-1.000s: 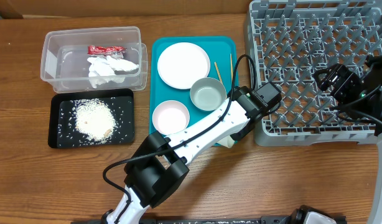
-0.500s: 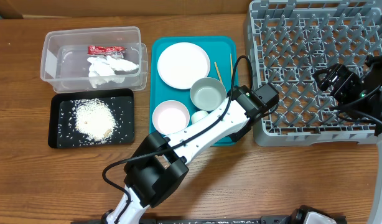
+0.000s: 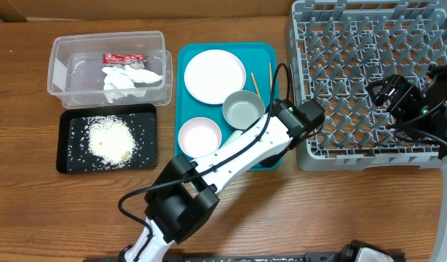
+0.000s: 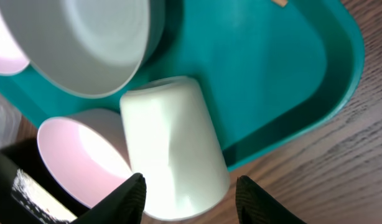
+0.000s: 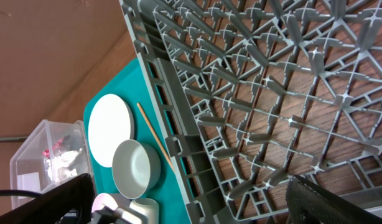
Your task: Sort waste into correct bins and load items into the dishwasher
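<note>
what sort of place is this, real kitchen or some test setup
Most likely a lab test bench staged as a dish-clearing station, not a real kitchen: a robot arm reaches over a wooden table holding a dish rack and a tray of dishes.

White cup (image 4: pixel 172 146) lies sideways on teal tray (image 4: pixel 284 74); fingers (image 4: pixel 127 199) are still above it.
</note>
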